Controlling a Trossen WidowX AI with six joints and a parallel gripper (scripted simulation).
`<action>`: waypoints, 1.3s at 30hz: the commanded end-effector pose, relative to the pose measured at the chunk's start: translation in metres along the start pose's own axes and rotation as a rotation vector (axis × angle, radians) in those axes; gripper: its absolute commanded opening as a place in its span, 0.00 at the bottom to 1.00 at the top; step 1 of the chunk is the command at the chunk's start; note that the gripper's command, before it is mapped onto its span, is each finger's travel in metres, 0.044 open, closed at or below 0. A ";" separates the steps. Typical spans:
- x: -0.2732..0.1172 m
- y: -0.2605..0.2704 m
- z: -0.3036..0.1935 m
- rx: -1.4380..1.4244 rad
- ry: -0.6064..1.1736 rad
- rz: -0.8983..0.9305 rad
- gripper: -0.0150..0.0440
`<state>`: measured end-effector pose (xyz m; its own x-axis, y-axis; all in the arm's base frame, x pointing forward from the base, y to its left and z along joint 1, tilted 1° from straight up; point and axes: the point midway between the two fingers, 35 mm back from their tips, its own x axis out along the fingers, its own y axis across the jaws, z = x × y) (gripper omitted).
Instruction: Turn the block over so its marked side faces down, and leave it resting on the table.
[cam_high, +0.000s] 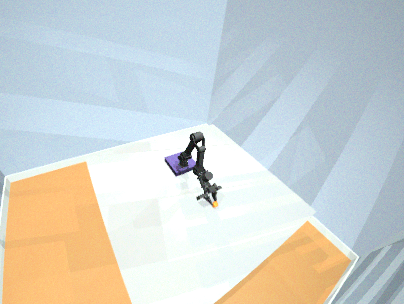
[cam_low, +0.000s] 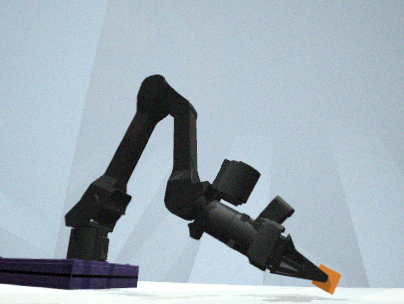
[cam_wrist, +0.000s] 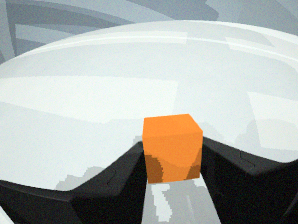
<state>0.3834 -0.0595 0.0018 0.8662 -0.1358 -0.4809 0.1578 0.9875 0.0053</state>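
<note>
The orange block (cam_high: 215, 204) (cam_low: 334, 280) (cam_wrist: 172, 145) is held between the two black fingertips, one on each side in the wrist view. My gripper (cam_high: 214, 201) (cam_low: 324, 278) (cam_wrist: 170, 145) is shut on it and slants forward and down, nearer level than upright. In the exterior view the block is tilted, with one edge lowest, close to the table (cam_high: 145, 250) (cam_low: 200, 295) (cam_wrist: 65, 135). Whether that edge touches the table I cannot tell. The faces that show are plain orange with dark shadow patches; no mark can be made out.
The arm stands on a purple base (cam_high: 175, 166) (cam_low: 100, 276) behind the gripper. Large orange areas (cam_high: 45, 225) lie on the table's left and front right. A pale raised rim (cam_high: 356, 260) runs along the table edge.
</note>
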 end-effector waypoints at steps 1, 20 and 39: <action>-0.002 0.000 -0.003 0.000 -0.008 -0.003 0.25; -0.002 0.000 -0.003 0.000 -0.008 -0.003 0.61; -0.002 0.000 -0.003 0.000 -0.008 -0.003 1.00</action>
<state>0.3812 -0.0592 0.0006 0.8704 -0.1371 -0.4729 0.1582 0.9874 0.0050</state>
